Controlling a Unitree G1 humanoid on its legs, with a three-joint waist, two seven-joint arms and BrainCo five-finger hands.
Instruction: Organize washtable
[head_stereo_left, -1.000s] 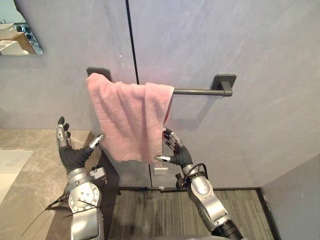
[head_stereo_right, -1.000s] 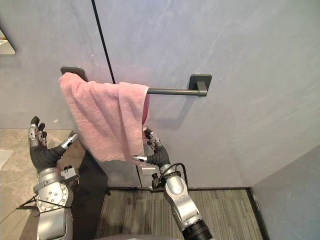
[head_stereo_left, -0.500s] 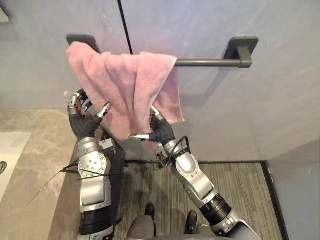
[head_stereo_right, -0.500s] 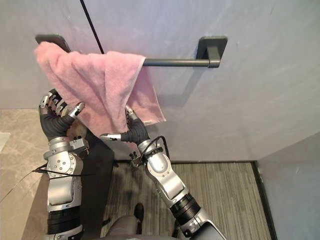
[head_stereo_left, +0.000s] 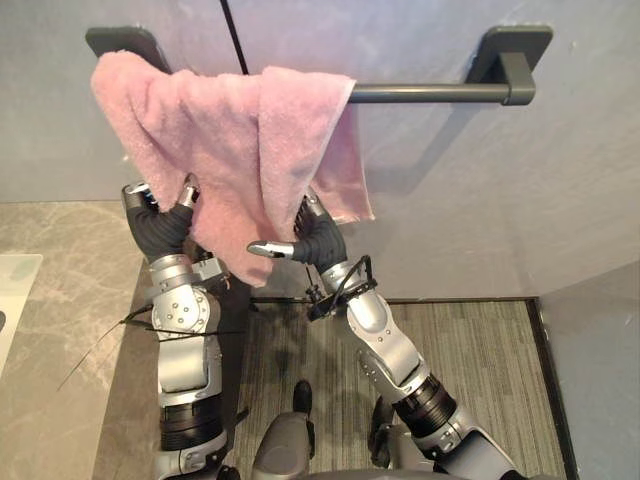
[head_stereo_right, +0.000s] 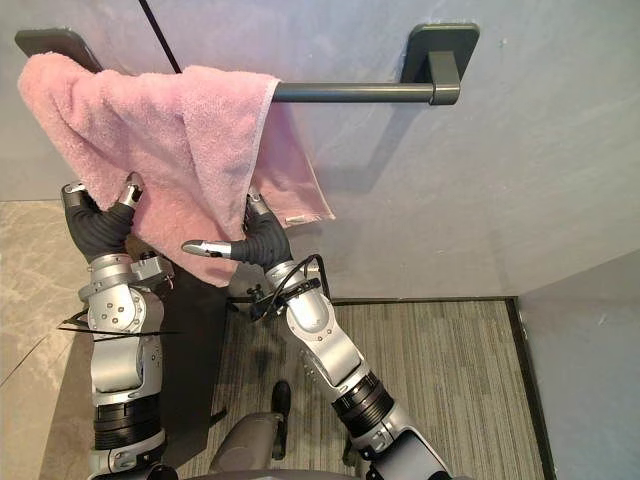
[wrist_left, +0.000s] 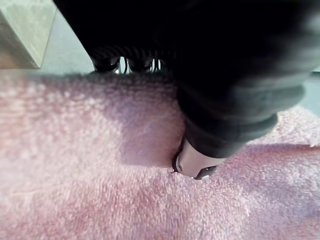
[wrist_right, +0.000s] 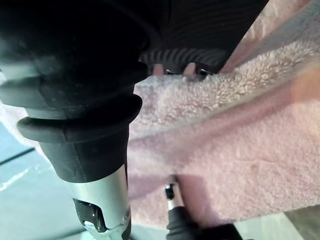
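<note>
In front of me is a grey wall (head_stereo_left: 560, 200) with a thin black line (head_stereo_left: 231, 40) going down it. Down below is a grey stripy floor (head_stereo_left: 480, 350).

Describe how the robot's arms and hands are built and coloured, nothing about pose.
The left arm and right arm are silver-grey metal in rounded segments, each with a black ribbed band lower down. The left robot hand and right robot hand wear dark ribbed covers over back and wrist. The right one's silver thumb ends in a silver tip.

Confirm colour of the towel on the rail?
The towel is plain pink, no pattern; shows best in the left eye view.
</note>
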